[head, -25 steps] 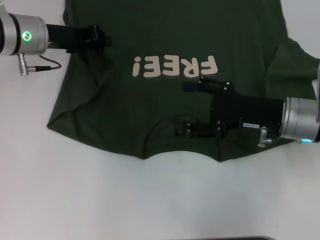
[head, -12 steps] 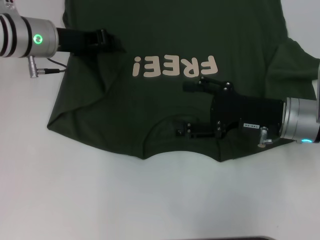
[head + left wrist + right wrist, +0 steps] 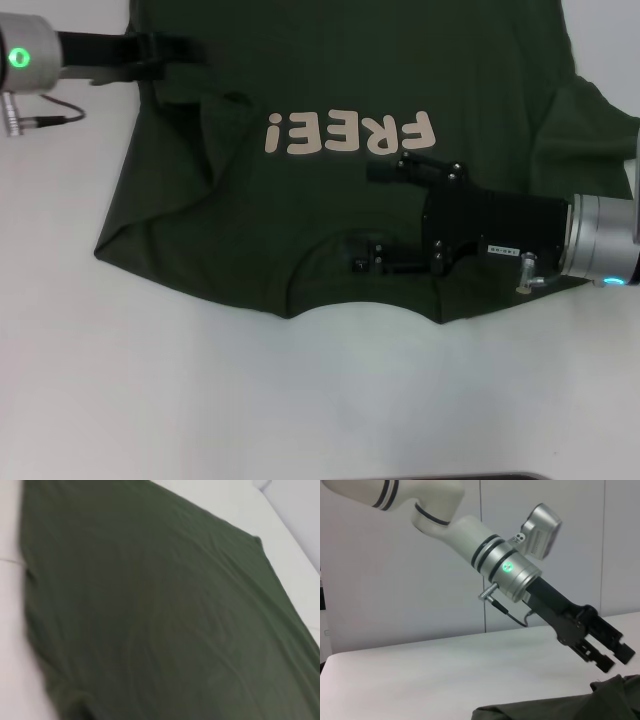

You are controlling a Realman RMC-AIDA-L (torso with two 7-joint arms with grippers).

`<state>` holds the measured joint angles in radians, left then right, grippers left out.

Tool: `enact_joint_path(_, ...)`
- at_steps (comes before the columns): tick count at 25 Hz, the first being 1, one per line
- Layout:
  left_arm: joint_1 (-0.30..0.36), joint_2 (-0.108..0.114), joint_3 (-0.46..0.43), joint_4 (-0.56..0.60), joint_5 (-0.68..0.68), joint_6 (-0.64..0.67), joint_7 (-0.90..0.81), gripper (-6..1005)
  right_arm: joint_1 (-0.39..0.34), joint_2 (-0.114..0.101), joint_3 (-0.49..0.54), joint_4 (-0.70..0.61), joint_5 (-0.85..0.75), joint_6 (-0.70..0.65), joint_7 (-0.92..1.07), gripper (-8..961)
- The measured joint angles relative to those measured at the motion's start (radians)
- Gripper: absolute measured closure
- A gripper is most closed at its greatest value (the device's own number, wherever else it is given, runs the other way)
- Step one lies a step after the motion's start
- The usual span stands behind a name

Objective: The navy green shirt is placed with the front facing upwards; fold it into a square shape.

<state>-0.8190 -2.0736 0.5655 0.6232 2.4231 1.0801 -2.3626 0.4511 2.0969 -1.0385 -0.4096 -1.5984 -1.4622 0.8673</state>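
Note:
The navy green shirt [image 3: 330,70] lies spread on the white table, front up, its cream "FREE!" lettering [image 3: 350,133] in the middle. The neckline [image 3: 365,290] faces the near edge. My right gripper [image 3: 375,218] hovers open over the chest just above the collar, fingers wide apart with only flat cloth under them. My left gripper [image 3: 190,52] hovers over the shirt's far left part; seen from the right wrist, this left gripper [image 3: 612,657] is open and holds nothing, just above a raised bump of shirt [image 3: 615,687]. The left wrist view is filled with green shirt [image 3: 150,605].
Bare white table [image 3: 300,400] runs along the near side and to the left of the shirt. A crease [image 3: 215,110] stands up in the cloth beside the lettering. A grey wall [image 3: 395,580] rises behind the table.
My left gripper first slid right over the shirt, then drew back to the left and farther away. A crease now stands up where it had been. The right gripper has stayed still.

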Motion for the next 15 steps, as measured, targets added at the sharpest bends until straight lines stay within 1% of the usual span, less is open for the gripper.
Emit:
enact_joint_path(3, 0.015, 0.025, 0.001, -0.015, 0.002, -0.021, -0.023, 365, 0.002, 0.0, 0.0, 0.001, 0.0, 0.0, -0.001, 26)
enact_joint_path(6, 0.016, 0.039, 0.007, -0.054, 0.005, -0.063, -0.04, 303, 0.006, 0.001, -0.001, 0.006, 0.0, 0.0, -0.003, 26)
enact_joint_path(11, -0.011, 0.049, 0.028, -0.128, 0.01, -0.089, -0.044, 200, 0.008, 0.0, 0.001, 0.008, 0.0, 0.0, -0.005, 26)
enact_joint_path(14, -0.02, 0.048, 0.029, -0.147, 0.009, -0.087, -0.044, 139, 0.007, 0.0, 0.002, 0.008, 0.0, 0.001, -0.005, 26)
enact_joint_path(15, -0.022, 0.046, 0.03, -0.15, 0.009, -0.087, -0.044, 139, 0.006, 0.0, 0.002, 0.008, 0.0, 0.001, -0.005, 26)
